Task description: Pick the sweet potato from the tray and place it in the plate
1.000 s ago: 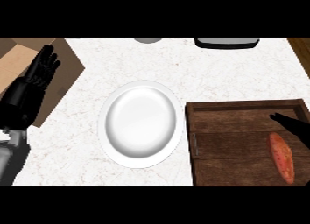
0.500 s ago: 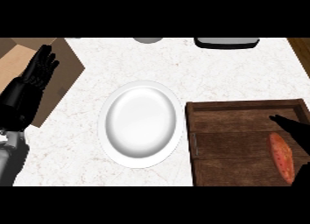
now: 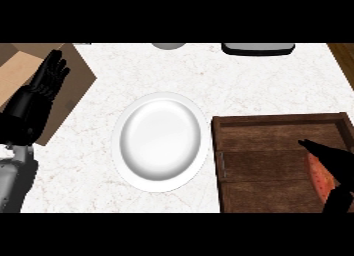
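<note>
2 hands show. Fingers of the right hand (image 3: 341, 167) lie over the sweet potato (image 3: 322, 176) in the wooden tray (image 3: 272, 150) at the table's right edge; whether they grip it, I cannot tell. Left hand (image 3: 43, 82) rests open at the left edge. White plate (image 3: 161, 141) sits mid-table.

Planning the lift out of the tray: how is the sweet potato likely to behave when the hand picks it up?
The sweet potato looks long and rounded, so it may roll once set on the smooth plate. It probably stays stiff when lifted. The right hand covers much of it, so its full shape is unclear.
</note>
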Tool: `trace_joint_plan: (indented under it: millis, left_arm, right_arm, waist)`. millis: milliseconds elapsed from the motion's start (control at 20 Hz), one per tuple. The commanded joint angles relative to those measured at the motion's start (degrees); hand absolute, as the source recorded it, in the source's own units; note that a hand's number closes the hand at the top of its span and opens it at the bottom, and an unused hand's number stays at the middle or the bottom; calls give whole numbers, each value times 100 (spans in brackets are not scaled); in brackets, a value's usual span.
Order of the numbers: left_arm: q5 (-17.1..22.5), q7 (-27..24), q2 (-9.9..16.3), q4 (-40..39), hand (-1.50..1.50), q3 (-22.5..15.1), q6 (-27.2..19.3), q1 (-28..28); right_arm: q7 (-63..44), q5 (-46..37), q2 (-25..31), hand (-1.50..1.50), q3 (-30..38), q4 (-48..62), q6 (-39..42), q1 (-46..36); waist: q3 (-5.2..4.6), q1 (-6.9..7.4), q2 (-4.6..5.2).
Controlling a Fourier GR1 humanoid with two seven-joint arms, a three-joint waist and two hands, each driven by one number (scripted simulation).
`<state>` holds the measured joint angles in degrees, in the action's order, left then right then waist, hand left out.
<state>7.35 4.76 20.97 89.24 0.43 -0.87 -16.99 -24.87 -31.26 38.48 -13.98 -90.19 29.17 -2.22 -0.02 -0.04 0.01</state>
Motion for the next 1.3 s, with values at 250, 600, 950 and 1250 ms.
trace_joint_plan:
  millis: [250,600,950,1250]
  left_arm:
    - [-109,171,-119,203,0,201,224,161]
    - [-119,-15,-168,-36,0,277,241,3]
    - [-252,216,-156,364,0,291,74,409]
    - [-214,146,-112,325,0,433,80,403]
  right_arm:
    - [741,-893,-55,-150,204,976,-100,-141]
    - [1781,-1559,-465,150,170,1275,-1959,-97]
    - [-129,-2080,-878,150,520,-205,-2644,1091]
    - [-1095,-2941,-1183,150,473,-2040,-3433,2646]
  waist:
    - [2,5,-1]
    - [8,0,10]
    - [-8,-281,-86]
    - [-17,-386,-91]
